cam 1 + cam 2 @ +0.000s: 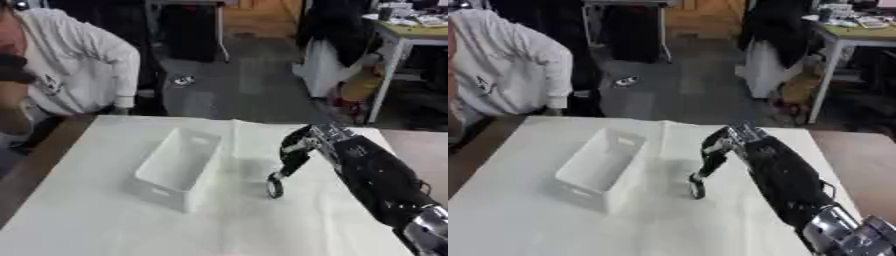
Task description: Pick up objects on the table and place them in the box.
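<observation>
Working from the left, I have the white box [178, 167] sitting open-topped on the counter [96, 220], its long side running away from me and nothing that I can make out inside it. Just to its right, over bare white surface, my right robot hand [296, 152] hangs with fingers [289, 165] pointing down, and a small dark object [275, 189] sits at their tips, touching or nearly touching the counter. It looks as though the fingers are pinched on that object, though the view is too soft for me to be sure it is truly clamped. To do this step well I would raise the hand straight up until the object clears the box's near wall, then carry it left over the middle of the opening before letting go, keeping the wrist from brushing the rim. My left robot hand shows in neither view.
</observation>
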